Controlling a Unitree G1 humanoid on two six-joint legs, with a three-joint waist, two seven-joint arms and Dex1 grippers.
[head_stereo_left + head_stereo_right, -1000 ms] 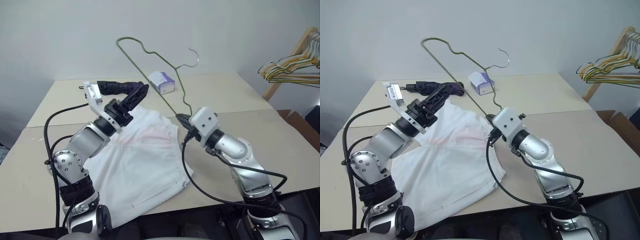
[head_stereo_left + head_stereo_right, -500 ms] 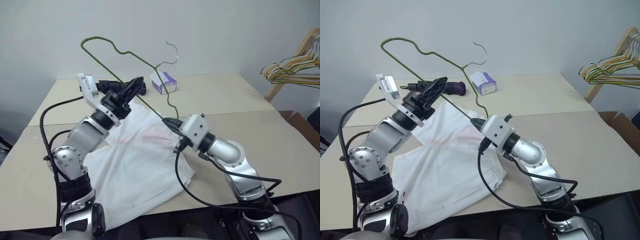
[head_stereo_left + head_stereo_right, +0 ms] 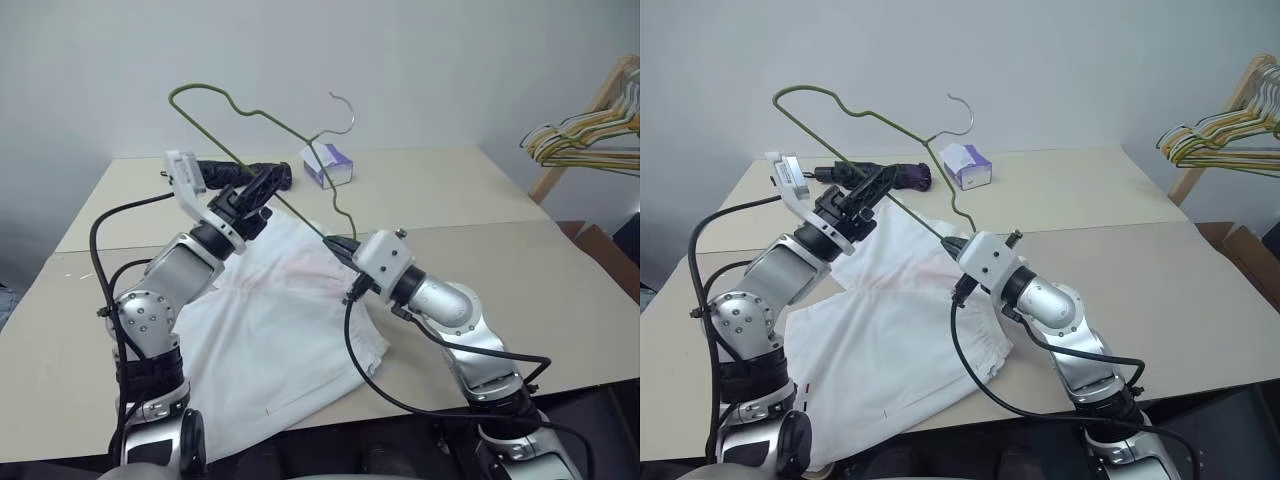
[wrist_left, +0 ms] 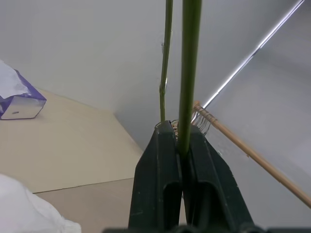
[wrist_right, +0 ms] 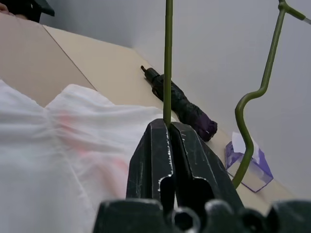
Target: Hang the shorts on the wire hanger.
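Both head eyes look forward and down from above the arms onto the beige tabletop (image 3: 480,200), sharing nearly the same scene, with a small white-and-purple tissue box (image 3: 327,163) toward twelve o'clock. Each wrist camera sits close behind its own black fingers (image 4: 167,160), facing along them; both catch that box.

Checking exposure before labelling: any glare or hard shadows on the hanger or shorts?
Left eye view: even light, white cloth shorts show no glare, only soft fold shadows. Left wrist view: thin grey-olive wire hanger stands out against the plain pale wall.
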